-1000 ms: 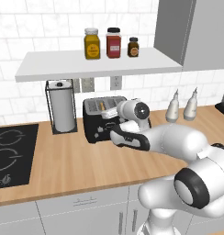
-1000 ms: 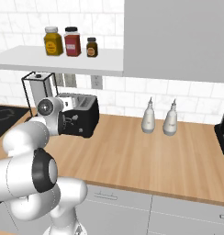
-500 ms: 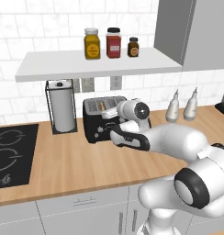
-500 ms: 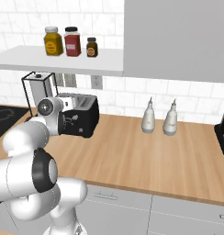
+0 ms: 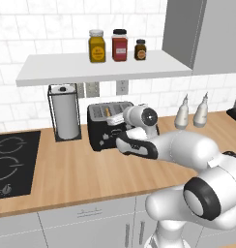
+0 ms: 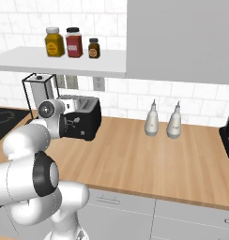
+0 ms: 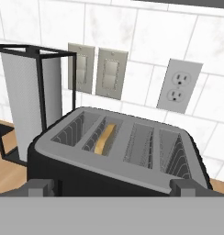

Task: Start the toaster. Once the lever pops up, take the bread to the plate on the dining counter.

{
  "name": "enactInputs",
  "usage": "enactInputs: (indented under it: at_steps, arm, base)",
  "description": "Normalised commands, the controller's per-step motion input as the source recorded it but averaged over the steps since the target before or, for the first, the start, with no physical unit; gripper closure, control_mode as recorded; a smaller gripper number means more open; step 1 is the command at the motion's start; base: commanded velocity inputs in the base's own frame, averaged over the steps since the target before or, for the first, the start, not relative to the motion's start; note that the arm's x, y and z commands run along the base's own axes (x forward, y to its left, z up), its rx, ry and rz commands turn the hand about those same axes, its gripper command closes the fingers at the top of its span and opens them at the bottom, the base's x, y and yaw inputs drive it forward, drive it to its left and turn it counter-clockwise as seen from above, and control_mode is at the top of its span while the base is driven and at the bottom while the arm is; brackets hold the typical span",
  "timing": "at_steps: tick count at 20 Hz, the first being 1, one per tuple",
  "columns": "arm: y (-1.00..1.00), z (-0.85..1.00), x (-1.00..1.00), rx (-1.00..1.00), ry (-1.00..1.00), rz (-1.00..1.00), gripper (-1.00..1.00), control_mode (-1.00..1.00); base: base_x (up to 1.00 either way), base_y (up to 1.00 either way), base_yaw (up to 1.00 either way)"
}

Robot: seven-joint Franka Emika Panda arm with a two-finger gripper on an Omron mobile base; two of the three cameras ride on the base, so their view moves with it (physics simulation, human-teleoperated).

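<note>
While the bread (image 7: 105, 137) sat sunk in the second slot from the left, just ahead of and above the gripper (image 7: 111, 186), nothing had shifted over the last second: arm and toaster (image 7: 118, 156) kept the same pose. The gripper stayed against the toaster's front, its fingertips (image 7: 40, 187) spread wide and holding nothing. That stillness suggested a wait on the lever, though the lever itself could not be made out. A paper-towel holder (image 7: 29, 101) stood to the left.
</note>
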Motion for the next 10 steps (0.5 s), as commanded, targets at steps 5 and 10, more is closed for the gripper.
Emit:
enactInputs:
  at_steps: [5,10]
  arm:
    - [0.00,0.00,0.00,0.00,0.00,0.00,-1.00,-1.00]
    - [0.00,0.00,0.00,0.00,0.00,0.00,-1.00,-1.00]
  base:
    - [0.00,0.00,0.00]
    - [0.00,0.00,0.00]
